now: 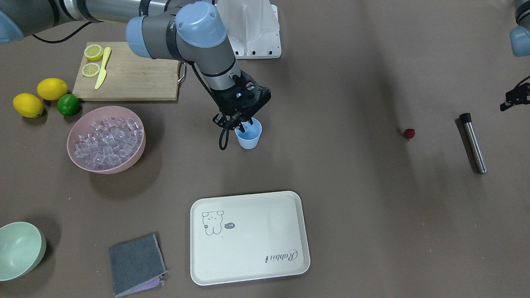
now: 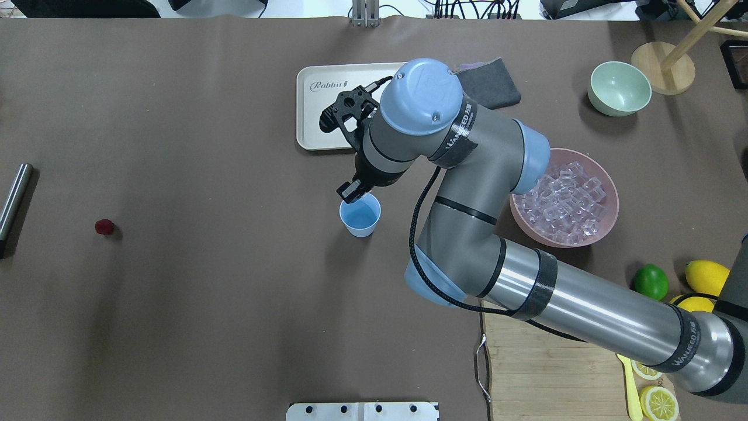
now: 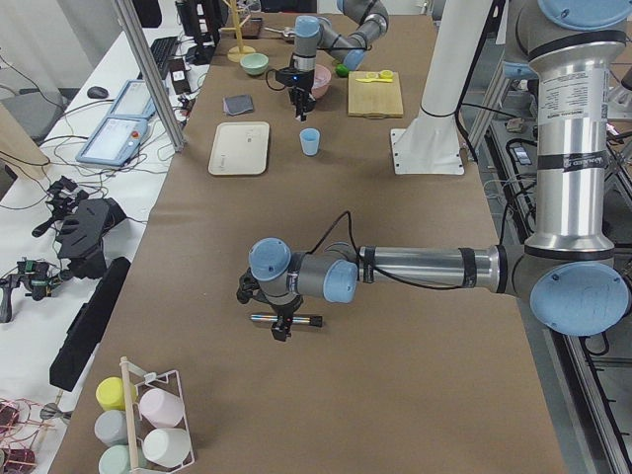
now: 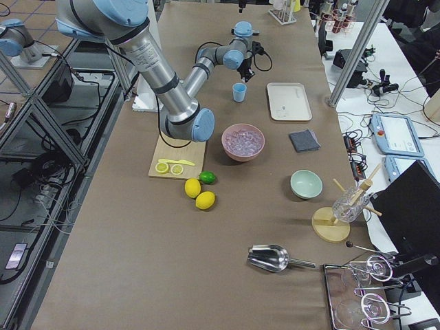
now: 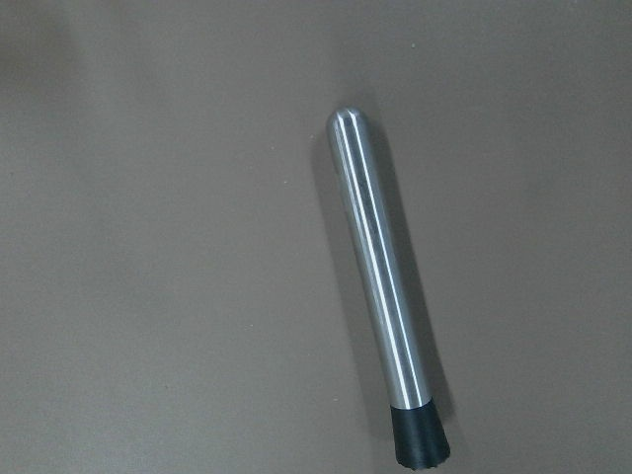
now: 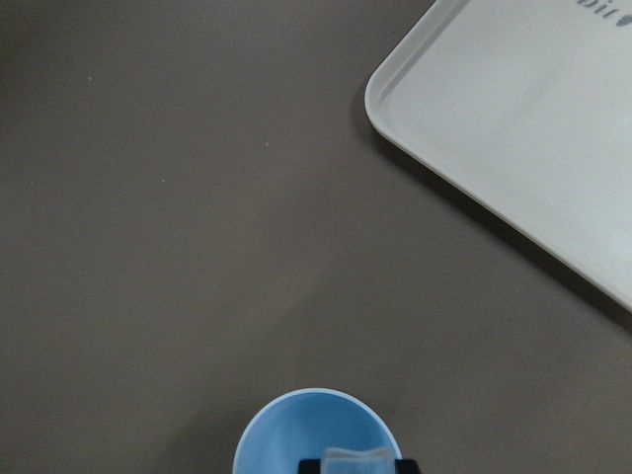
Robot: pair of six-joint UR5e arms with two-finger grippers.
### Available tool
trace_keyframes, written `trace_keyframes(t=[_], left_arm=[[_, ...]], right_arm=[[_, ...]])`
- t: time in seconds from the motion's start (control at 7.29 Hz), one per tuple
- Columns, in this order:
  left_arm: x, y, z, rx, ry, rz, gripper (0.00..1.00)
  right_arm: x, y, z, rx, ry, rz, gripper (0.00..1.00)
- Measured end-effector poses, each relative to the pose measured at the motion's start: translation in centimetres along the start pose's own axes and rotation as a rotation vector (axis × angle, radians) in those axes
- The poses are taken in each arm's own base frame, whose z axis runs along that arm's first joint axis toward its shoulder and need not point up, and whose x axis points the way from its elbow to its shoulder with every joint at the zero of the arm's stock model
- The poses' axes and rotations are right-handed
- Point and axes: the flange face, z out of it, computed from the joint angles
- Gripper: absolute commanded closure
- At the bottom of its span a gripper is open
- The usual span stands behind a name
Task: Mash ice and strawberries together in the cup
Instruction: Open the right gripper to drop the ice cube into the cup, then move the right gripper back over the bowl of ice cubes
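Clock face: read on the overhead view, 6 o'clock at the robot's edge of the desk (image 2: pixel 204 321).
Nearest: a cutting board (image 2: pixel 543 374) lies at the robot's edge, at about 5 o'clock from the cup.
Cup: the cup (image 2: pixel 360 217) stands upright mid-desk. No ice shows inside it from overhead.
Right tool: the right tool (image 2: pixel 351 192) hangs over the cup's 11 o'clock rim, its fingertips pinching one clear ice cube (image 6: pixel 358 459) just above the mouth.
Ice: the rest of the ice (image 2: pixel 564 202) is heaped in the pink bowl (image 2: pixel 564 243), at 3 o'clock from the cup.
Strawberry: the strawberry (image 2: pixel 104 226) lies on bare desk at 9 o'clock, well apart from the cup.
Left tool: the left tool (image 3: pixel 280 324) hovers over a steel pestle (image 5: pixel 380 286) lying flat beyond the berry at 9 o'clock. I cannot tell whether its fingers are spread or closed.
Farthest: a tray (image 2: pixel 310 126) sits at 12 o'clock from the cup.
Step, as I judge it: dropping ice into the cup, with the berry and the mashing not yet done.
Risk 1: the ice cube hangs nearer the rim than the centre, so on release it could strike the lip and bounce onto the desk.
Risk 2: the cup looks light and nothing steadies it, so a finger catching the rim could tip it or shove it.
Risk 3: an unsteadied cup may topple when the mashing begins.
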Motion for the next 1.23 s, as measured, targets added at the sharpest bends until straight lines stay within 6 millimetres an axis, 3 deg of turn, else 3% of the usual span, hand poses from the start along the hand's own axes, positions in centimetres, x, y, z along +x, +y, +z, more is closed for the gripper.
trace_keyframes(t=[0.27,0.41,0.55,1.23], left_arm=[[0.0,0.0,0.0,0.000,0.000,0.000,0.02],[-0.1,0.2,0.1,-0.001,0.000,-0.001,0.02],[-0.2,0.6,0.2,-0.004,0.000,-0.004,0.02],[-0.1,1.1,0.1,-0.005,0.000,-0.005,0.02]], right_arm=[[-1.1,0.7,1.1,-0.007,0.008,0.001,0.60],[-1.2,1.0,1.5,-0.010,0.017,0.001,0.19],[-1.3,1.2,1.9,-0.005,0.027,0.002,0.02],[-0.2,1.0,1.5,0.053,0.023,0.049,0.02]])
